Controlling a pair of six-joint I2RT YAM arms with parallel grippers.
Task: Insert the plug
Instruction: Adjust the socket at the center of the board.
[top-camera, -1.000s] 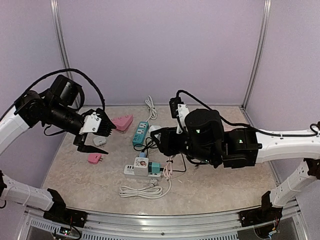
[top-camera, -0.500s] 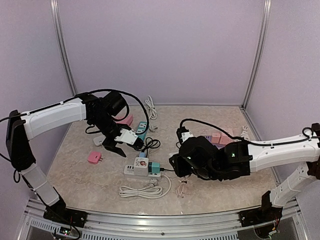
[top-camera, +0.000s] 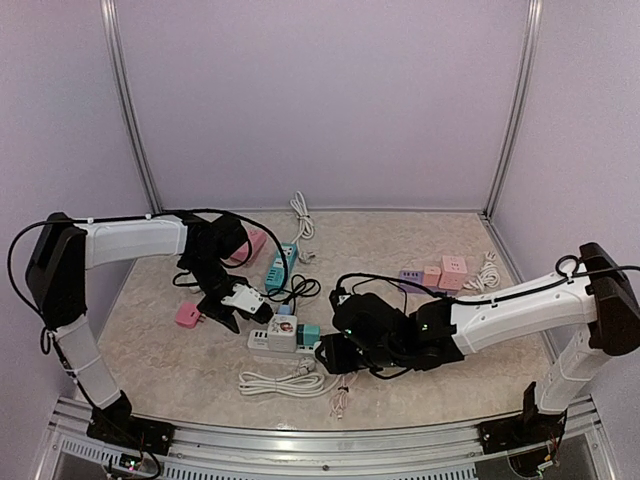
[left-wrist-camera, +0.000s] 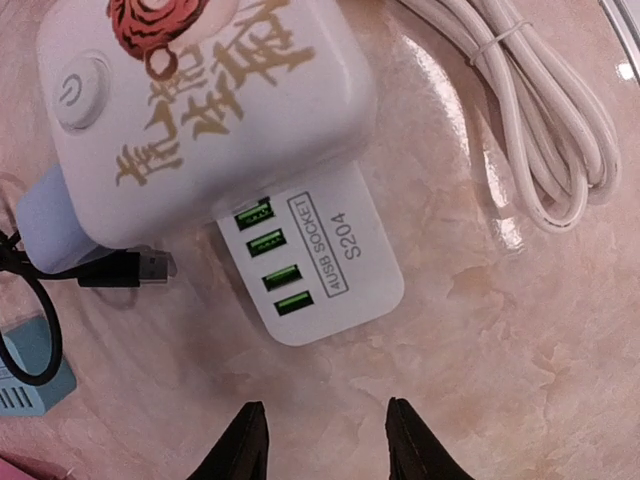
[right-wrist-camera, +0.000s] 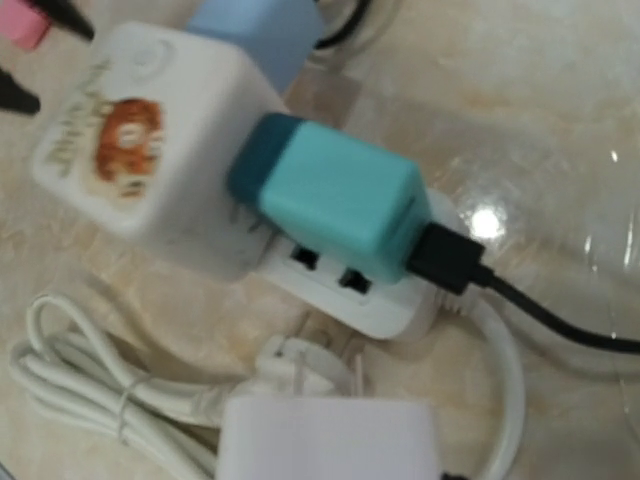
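My left claw (left-wrist-camera: 320, 455) hangs apart off the power strip (left-wrist-camera: 330, 265), so my right claw (top-camera: 333, 353), clamped on the white plug (right-wrist-camera: 330, 440), may skid it.

Pink adapter (top-camera: 188, 316) — left side, pastel cubes (top-camera: 431, 275) — right side

Table top (left-wrist-camera: 520, 330): stone-pattern surface, glossy, glare spots.
White power strip (left-wrist-camera: 335, 270): smooth plastic, slight sheen.
Cube adapter (left-wrist-camera: 200, 90): white satin plastic, printed graphic on face.
Teal adapter (right-wrist-camera: 330, 195): matt plastic, darker band.
White plug (right-wrist-camera: 330, 440): smooth plastic body, blurred.
Coiled white cable (left-wrist-camera: 530, 130): smooth, glossy sheath.
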